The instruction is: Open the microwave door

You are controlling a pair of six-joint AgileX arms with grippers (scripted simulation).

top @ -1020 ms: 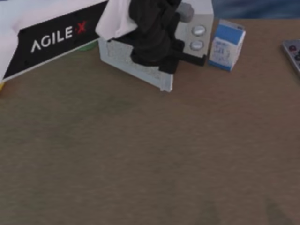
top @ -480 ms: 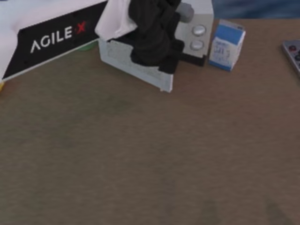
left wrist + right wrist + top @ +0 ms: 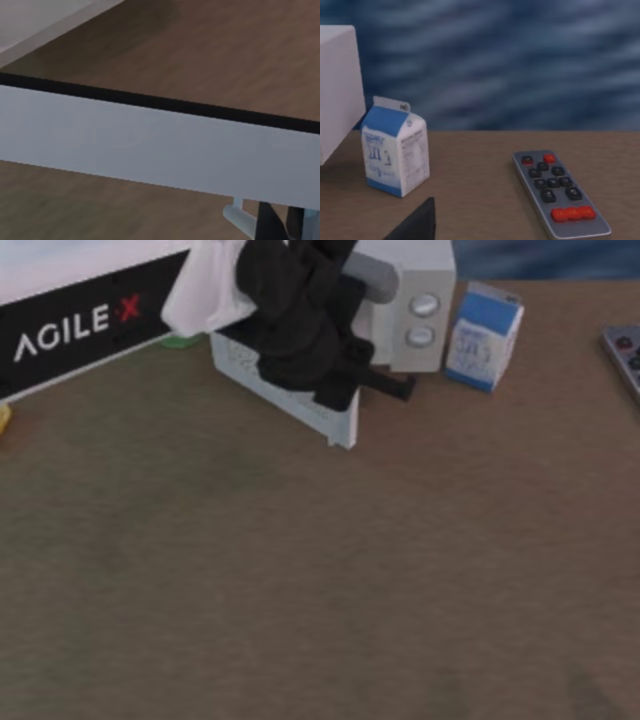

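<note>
The white microwave (image 3: 415, 280) stands at the table's far edge, its two silver knobs (image 3: 424, 306) facing front. The microwave door (image 3: 300, 405) is swung partly open, its free end angled out toward the front. My left gripper (image 3: 345, 390) hangs black over that free end, shut on the door's slim handle. In the left wrist view the door (image 3: 150, 145) fills the middle as a white band, with the handle (image 3: 240, 220) beside my dark fingers (image 3: 267, 225). My right gripper (image 3: 420, 225) is out of the top view, parked to the right of the microwave (image 3: 335, 90).
A blue-and-white milk carton (image 3: 483, 335) stands just right of the microwave. A grey remote (image 3: 625, 355) lies at the table's right edge, also plain in the right wrist view as the remote (image 3: 557, 192). Small green (image 3: 180, 340) and yellow (image 3: 3, 418) things sit far left.
The left arm has pulled leftward and the door's free end has swung with it, away from the knob panel, opening wider.
</note>
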